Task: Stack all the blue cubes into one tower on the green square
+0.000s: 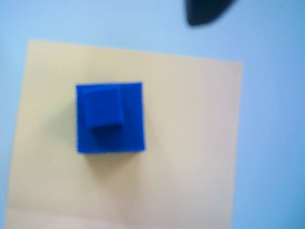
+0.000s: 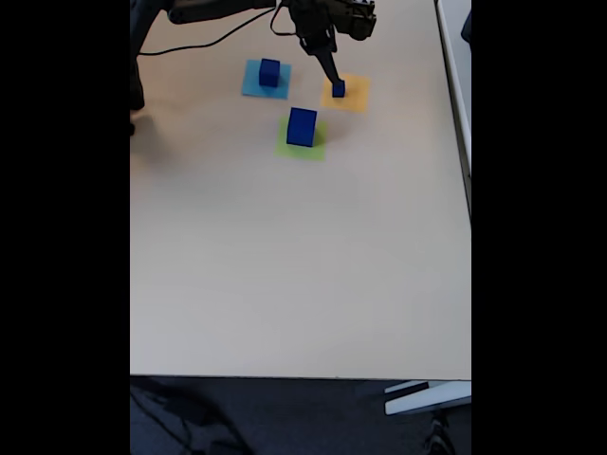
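Fixed view: arm point(image 2: 237, 9) reaches down, end effector point(image 2: 336, 83) at small blue cube point(image 2: 339, 89) on orange square point(image 2: 355, 96), grip state unclear.

Dark-blue cubes point(image 2: 302, 126) — squares green point(image 2: 314, 148), light-blue point(image 2: 252, 86), orange-yellow point(image 2: 356, 97).

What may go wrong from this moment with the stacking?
1. The gripper is at the smallest cube on the orange square. So small a cube may slip or tip when gripped.
2. The big cube on the green square stands close by, so the arm may knock it off-centre when crossing.
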Tool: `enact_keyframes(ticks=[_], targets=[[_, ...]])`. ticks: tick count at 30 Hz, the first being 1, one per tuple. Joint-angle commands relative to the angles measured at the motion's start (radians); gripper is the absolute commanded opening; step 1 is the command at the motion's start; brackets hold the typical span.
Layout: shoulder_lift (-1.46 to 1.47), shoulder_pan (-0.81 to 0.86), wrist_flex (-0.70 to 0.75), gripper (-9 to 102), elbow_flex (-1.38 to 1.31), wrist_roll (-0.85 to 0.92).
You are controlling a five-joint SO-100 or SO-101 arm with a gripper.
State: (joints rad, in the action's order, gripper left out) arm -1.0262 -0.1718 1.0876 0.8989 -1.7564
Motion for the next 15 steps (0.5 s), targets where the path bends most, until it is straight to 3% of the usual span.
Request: enact_keyframes(ticks=[1,3,5,7,8,10,15], targets=[[-0.114,-0.032,0.037,41,-0.006,-0.078],[-0.110,-0.051,0.138,41,-0.015,-0.230],[-0.092,-0.078,0.350,41,-0.021,-0.670],[-0.069,-0.098,0.428,25,-0.021,-0.988],[-0.060,-0.100,0.423,25,-0.025,-0.991],[-0.066,-0.101,0.451,21,-0.034,-0.825],[-0.046,-0.118,0.457,21,-0.074,-0.752]])
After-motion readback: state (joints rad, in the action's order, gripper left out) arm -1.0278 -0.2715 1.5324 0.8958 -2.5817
